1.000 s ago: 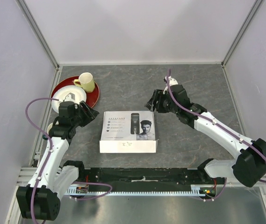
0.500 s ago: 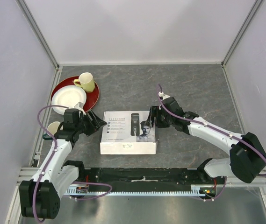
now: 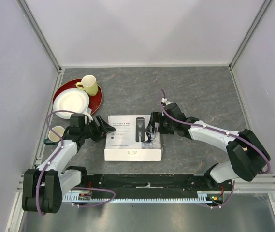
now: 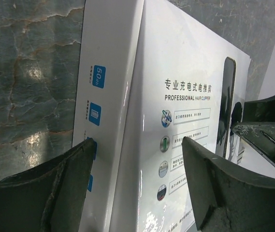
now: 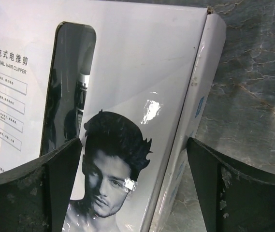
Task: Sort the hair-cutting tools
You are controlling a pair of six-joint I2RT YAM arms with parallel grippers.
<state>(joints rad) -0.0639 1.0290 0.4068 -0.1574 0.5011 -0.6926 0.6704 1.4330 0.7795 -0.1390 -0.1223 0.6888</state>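
A closed white cardboard box (image 3: 127, 129) lies flat in the middle of the table. A black-and-silver clipper (image 3: 139, 128) shows in a dark panel on its lid, also in the right wrist view (image 5: 72, 96). Comb attachments, cord and brush are hidden. My left gripper (image 3: 104, 130) is open, its jaws straddling the box's left edge (image 4: 138, 145). My right gripper (image 3: 151, 126) is open, its jaws straddling the box's right edge (image 5: 133, 145). Neither holds anything. The right gripper's fingers (image 4: 267, 137) show in the left wrist view.
A red plate (image 3: 97, 99) at the back left carries a white plate (image 3: 71, 100) and a yellow cup (image 3: 90, 85). Another pale cup (image 3: 56, 133) stands by the left arm. Walls close the table on three sides.
Both arms have moved inward and down to the box. The left gripper now sits at its left edge and the right gripper at its right edge.
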